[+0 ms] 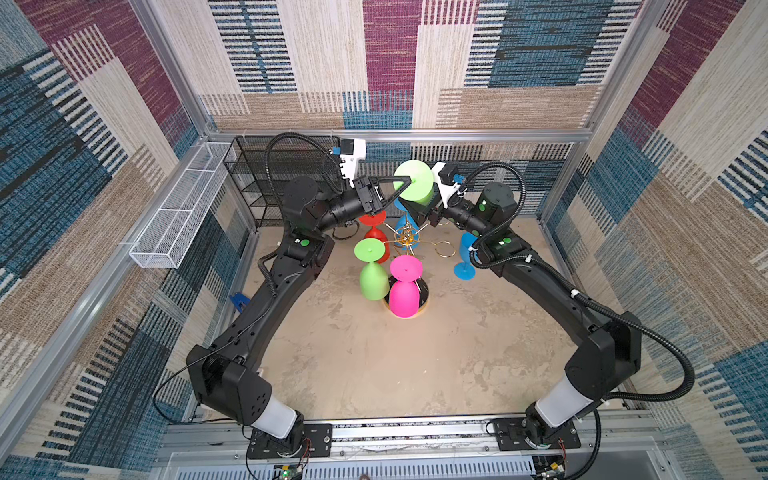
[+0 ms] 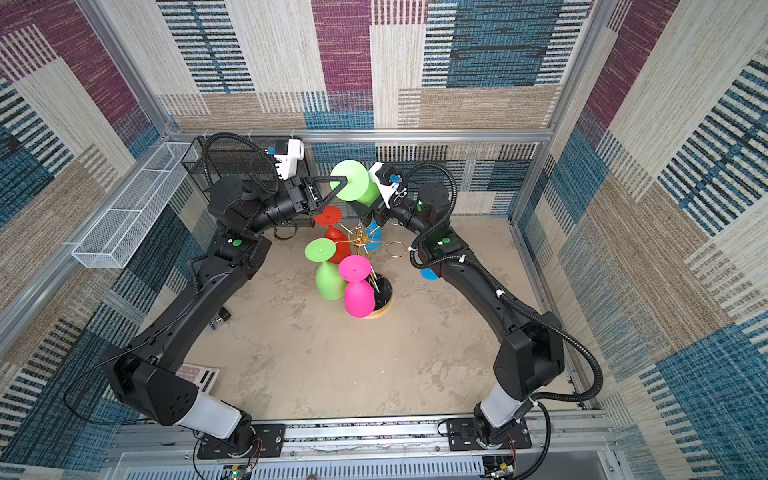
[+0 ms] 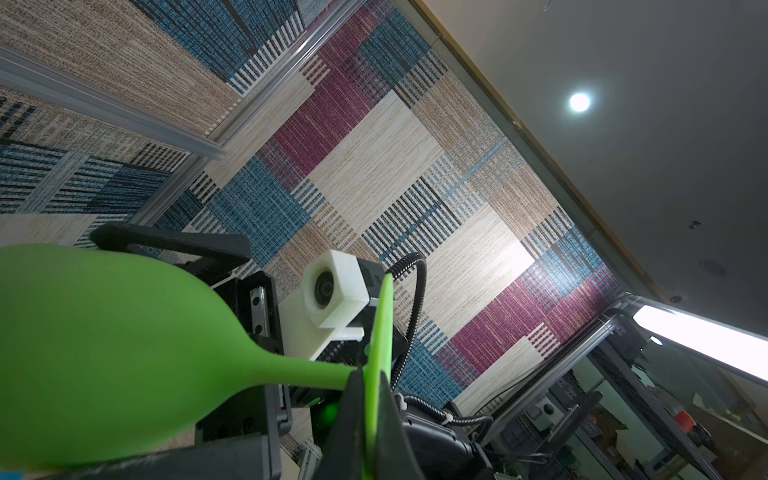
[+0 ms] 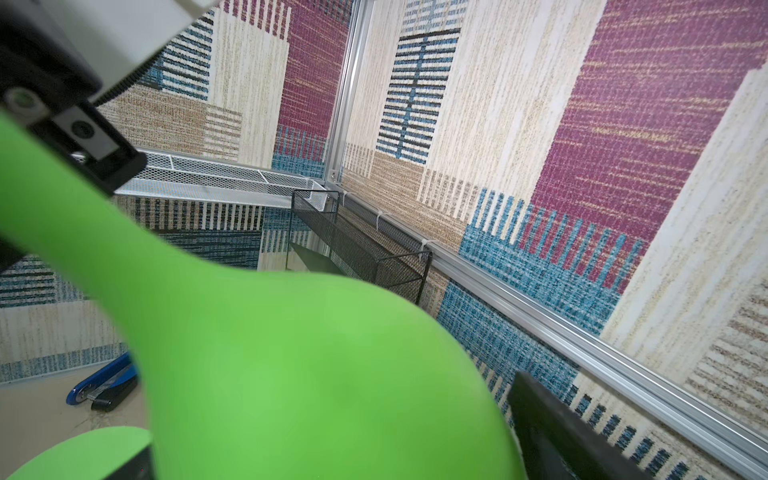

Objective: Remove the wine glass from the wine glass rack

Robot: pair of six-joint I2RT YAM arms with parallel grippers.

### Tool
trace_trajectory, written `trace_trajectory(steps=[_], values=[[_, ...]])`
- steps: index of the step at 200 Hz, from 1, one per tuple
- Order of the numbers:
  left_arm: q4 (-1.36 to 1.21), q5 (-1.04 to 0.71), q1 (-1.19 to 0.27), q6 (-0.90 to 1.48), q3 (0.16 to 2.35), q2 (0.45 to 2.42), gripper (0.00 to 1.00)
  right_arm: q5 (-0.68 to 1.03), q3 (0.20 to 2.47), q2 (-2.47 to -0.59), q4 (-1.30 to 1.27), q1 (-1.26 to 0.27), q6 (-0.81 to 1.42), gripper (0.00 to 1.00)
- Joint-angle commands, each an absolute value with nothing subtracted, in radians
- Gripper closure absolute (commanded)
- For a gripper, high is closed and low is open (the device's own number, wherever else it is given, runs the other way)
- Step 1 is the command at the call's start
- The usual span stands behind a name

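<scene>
With the left gripper (image 1: 408,181) pinched fully shut on the thin stem of a lime-green, matte, plastic-looking wine glass (image 1: 419,174), right under its round foot, holds that glass on its side in the air, above and behind the gold wire, tree-shaped wine glass rack (image 1: 405,239) and clear of every ring. Grips there, by the look of it, because the stem is the one part slim enough for a firm pinch. With the right gripper (image 1: 420,208) spread as wide as it goes, straddles the rounded bowl from the opposite side, one black finger over it and one under it in the left wrist view; cannot tell whether either finger presses on the bowl. Reads as a handover or a steadying hold: wide jaws suit the fat bowl, and a second support would stop the glass pivoting about the stem pinch. Shows four more glasses hung foot-up and bowl-down from the rack arms: a red glass (image 1: 376,232), a second lime-green glass (image 1: 374,282), a pink glass (image 1: 403,297) and a blue hung glass (image 1: 400,205). Shows also one bare gold ring (image 1: 442,249) and a blue standing glass (image 1: 465,257) upright on the beige mottled tabletop (image 1: 374,353), close beside the right arm. Counts, as a judgement, as off the rack but not yet set down.
</scene>
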State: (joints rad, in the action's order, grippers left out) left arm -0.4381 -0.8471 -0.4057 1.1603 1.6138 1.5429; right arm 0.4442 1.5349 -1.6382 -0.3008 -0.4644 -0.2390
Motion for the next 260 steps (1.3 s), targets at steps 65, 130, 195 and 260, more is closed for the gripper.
trace_trajectory(steps=[65, 130, 195, 260], values=[[-0.515, -0.873, -0.392, 1.212, 1.611, 1.552, 1.00, 0.398, 1.548, -1.641, -0.309, -0.476, -0.227, 0.15], [-0.599, -0.880, -0.366, 1.255, 1.602, 1.579, 0.74, 0.398, 1.551, -1.603, -0.217, -0.485, -0.215, 0.37], [-0.640, -0.856, -0.339, 1.109, 1.582, 1.565, 0.58, 0.346, 1.625, -1.529, 0.044, -0.486, -0.178, 0.49], [-0.350, -0.674, -0.344, 0.350, 1.558, 1.520, 0.51, 0.251, 1.790, -1.479, 0.502, -0.488, -0.172, 0.55]])
